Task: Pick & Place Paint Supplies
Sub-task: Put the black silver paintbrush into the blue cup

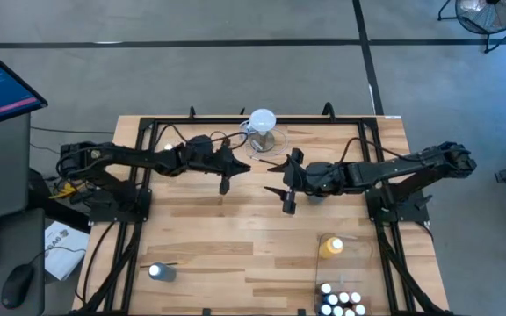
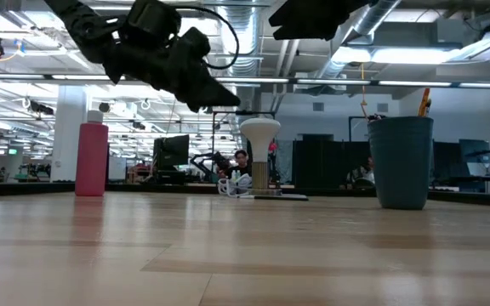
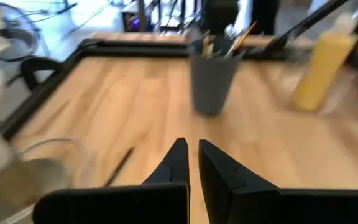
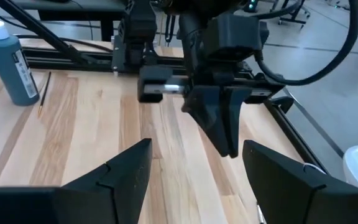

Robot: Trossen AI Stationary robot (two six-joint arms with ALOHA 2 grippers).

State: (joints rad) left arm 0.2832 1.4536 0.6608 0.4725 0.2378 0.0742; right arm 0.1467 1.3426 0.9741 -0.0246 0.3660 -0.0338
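Both matte black arms hang over the pale plank table [image 1: 235, 246], the left gripper [image 4: 224, 146] pinched to a blunt empty wedge, the right gripper [image 1: 288, 186] spread wide on nothing, while the smooth yellow squeeze bottle [image 1: 330, 247] stands well off by the white-capped paint bottles [image 1: 341, 301].

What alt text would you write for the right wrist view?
The open right gripper hovers over the light wooden table, facing the left gripper, which is shut and empty. A blue squeeze bottle with a white cap stands beside a thin dark paintbrush lying flat.
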